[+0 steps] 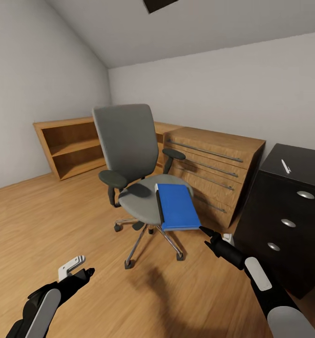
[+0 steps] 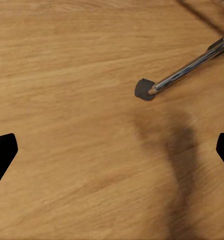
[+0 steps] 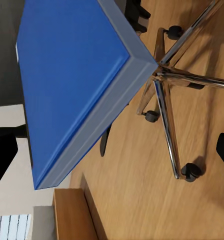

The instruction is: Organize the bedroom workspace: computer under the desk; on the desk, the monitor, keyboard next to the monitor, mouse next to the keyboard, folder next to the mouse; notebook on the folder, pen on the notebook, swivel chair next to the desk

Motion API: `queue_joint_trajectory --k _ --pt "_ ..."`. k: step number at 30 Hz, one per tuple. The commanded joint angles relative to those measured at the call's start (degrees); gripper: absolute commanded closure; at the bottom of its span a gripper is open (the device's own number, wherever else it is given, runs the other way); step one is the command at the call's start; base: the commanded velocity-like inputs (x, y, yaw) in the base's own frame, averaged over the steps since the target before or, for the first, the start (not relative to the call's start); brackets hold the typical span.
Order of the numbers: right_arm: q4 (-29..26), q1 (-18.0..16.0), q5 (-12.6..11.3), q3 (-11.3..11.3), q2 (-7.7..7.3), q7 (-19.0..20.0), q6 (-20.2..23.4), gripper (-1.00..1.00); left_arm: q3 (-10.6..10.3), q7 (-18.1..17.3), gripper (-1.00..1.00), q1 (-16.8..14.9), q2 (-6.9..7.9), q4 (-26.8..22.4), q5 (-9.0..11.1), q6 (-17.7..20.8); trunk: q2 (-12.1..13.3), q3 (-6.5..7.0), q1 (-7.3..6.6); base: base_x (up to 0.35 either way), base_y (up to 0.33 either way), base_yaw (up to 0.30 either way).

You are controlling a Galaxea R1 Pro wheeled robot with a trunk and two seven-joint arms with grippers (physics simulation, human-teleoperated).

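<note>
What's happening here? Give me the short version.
The robot faces a swivel chair with a blue folder lying on its seat, one corner overhanging. Its right gripper reaches toward that corner, jaws open, not yet holding it. The left gripper hangs open over the wooden floor. A pen lies on the black cabinet.

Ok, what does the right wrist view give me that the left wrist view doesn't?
The right wrist view shows the blue folder close up, one corner jutting past the seat, plus the swivel chair base with several casters and a wooden furniture edge. The left wrist view has just one chair leg with its dark caster on bare floor, crossed by a shadow. Both share the wood floor, part of the chair's chrome base, and dark fingertips at the picture's edges, spread apart.
</note>
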Motion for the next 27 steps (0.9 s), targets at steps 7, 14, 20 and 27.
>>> queue_joint_trajectory --k 7,14,20,27 --pt "0.0 0.0 -0.1 -0.2 0.00 0.1 0.3 -1.00 0.0 0.5 -1.00 0.0 0.01 0.2 0.6 0.1 0.0 -0.05 -0.01 0.001 0.000 0.000" --pt "0.0 0.0 -0.1 -0.2 0.00 0.1 0.3 -1.00 -0.1 0.4 -1.00 0.0 -0.07 0.3 0.6 0.1 0.0 -0.05 -0.01 0.149 0.000 0.000" --pt "0.0 0.0 -0.1 -0.2 0.00 0.1 0.3 -1.00 -0.1 0.3 -1.00 0.0 -0.08 0.3 0.6 0.1 0.0 -0.05 -0.01 0.019 0.000 0.000" --pt "0.0 0.0 -0.1 -0.2 0.00 0.1 0.3 -1.00 -0.1 0.3 -1.00 0.0 -0.08 0.3 0.6 0.0 0.0 -0.05 -0.01 0.038 0.004 0.000"
